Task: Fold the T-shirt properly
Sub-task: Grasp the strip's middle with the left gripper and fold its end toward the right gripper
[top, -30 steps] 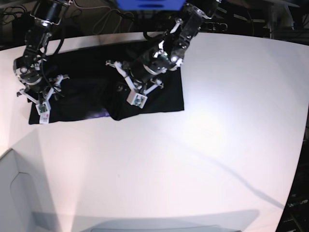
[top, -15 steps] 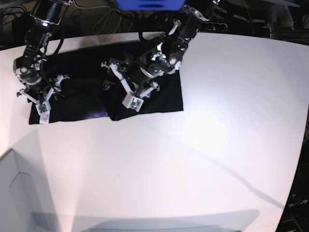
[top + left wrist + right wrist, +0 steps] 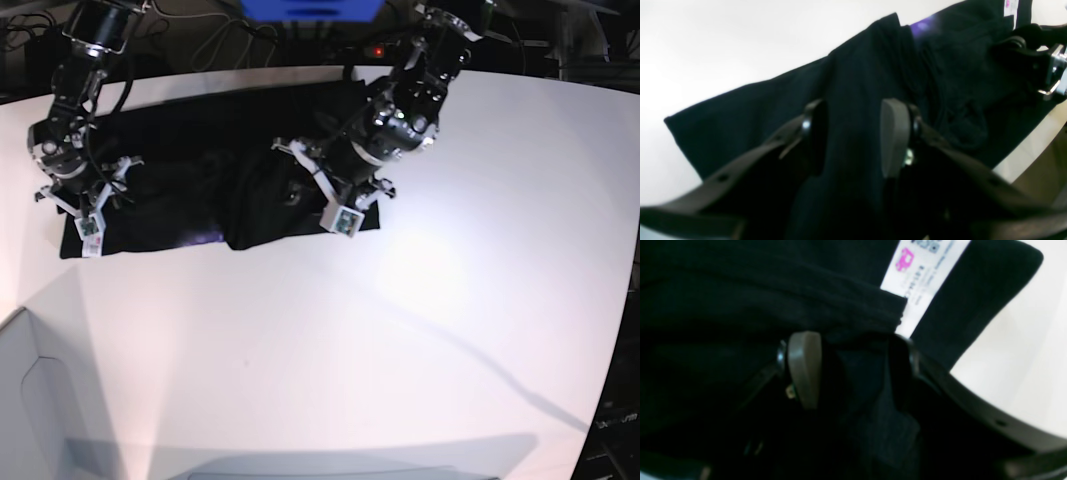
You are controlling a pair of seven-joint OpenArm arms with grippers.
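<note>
The T-shirt (image 3: 200, 190) lies flat on the far part of the white worktop (image 3: 400, 330). The left gripper (image 3: 853, 140) hangs above it, jaws apart and empty. The right gripper (image 3: 850, 370) stands wide over cloth at the shirt's edge, beside a white label (image 3: 923, 270).

The T-shirt (image 3: 190, 190) is plain black all over, with a small purple-blue patch of print (image 3: 922, 25) showing at its near edge, toward the bench's near side. A white label (image 3: 923, 270) sewn to the cloth carries a magenta mark and small dark lettering. The bench (image 3: 400, 330) is plain white, with a soft grey shadow across it. The left pincer (image 3: 853, 140) has black arms and dull grey pads (image 3: 892, 136); the right pincer (image 3: 846, 370) shows the same grey on one pad (image 3: 803, 366). Both arms are black with white fittings.
</note>
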